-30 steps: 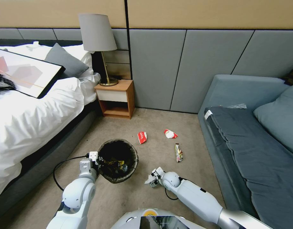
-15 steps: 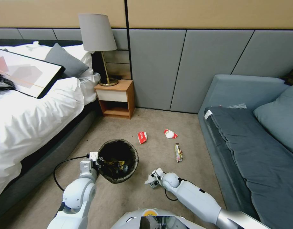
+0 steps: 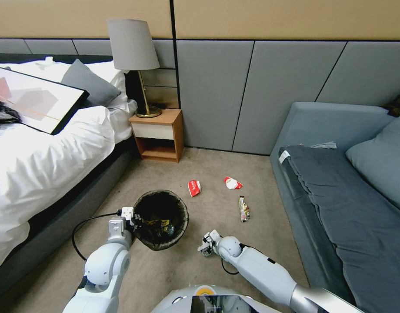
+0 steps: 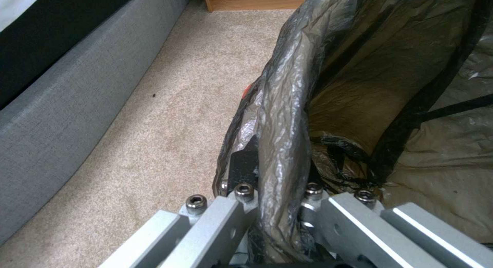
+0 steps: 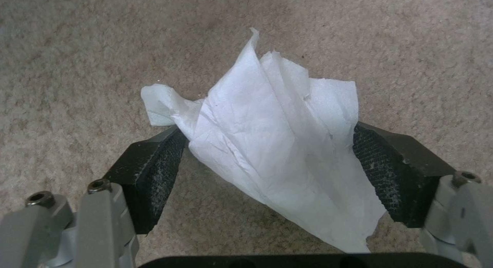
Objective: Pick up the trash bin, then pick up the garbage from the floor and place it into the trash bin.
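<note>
the trash bin (image 3: pixel 161 219), a small round bin lined with a black plastic bag, hangs just off the beige carpet (image 3: pixel 217 165) near the robot's base, with the left gripper (image 4: pixel 277 191) closed narrow on its bagged rim, one finger outside and one inside the liner. just to the bin's right, low over the carpet, the right gripper (image 5: pixel 267 171) has its black textured pads (image 5: pixel 164 164) spread wide around a crumpled white paper tissue (image 5: pixel 277 144); the tissue stands between the pads, brushing them, but is not yet pinched. the risk here, as i judge it, is that the soft tissue folds or slides out if the pads close on only a thin edge, or that the fingertips drag into the carpet pile; a thin hold on the liner could also let the bin sag or tip. farther out lie three more pieces of litter: a red-and-white packet (image 3: pixel 194 188), a second red-and-white packet (image 3: pixel 232 183) and a dark-and-yellow snack wrapper (image 3: pixel 244 209). so four pieces are on the floor, one bin, some wrappers already inside it.
</note>
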### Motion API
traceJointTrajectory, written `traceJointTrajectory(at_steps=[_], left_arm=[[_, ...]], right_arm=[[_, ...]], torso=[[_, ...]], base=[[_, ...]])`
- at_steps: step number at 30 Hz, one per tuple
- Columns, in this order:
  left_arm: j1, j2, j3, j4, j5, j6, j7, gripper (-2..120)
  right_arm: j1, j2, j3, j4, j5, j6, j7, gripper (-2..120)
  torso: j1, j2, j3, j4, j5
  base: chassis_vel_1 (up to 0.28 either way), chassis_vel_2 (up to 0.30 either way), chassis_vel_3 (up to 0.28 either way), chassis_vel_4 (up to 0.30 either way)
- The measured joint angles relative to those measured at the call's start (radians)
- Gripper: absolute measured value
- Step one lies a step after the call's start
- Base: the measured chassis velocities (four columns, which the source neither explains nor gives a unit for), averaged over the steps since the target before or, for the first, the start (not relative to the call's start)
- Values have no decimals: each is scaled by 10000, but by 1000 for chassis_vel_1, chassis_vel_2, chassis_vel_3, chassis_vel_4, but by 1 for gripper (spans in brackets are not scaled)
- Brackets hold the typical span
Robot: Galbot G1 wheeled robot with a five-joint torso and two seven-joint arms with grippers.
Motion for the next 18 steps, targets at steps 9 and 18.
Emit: traceJointTrajectory(at_steps=[9,18], left_arm=[[-24,3,-10,18,32,-8,8,0],[-3,55,-29,-9,119,1,34,0]], right_arm=[[12,-105,50,-54,-25,72,-49,77],[104,-989,20,842,461,-447,617,59]], torso=[[-2,0,2,6,11],[3,-6,6,-7,0]], base=[[0,0,0,0],[-6,1,0,-5]])
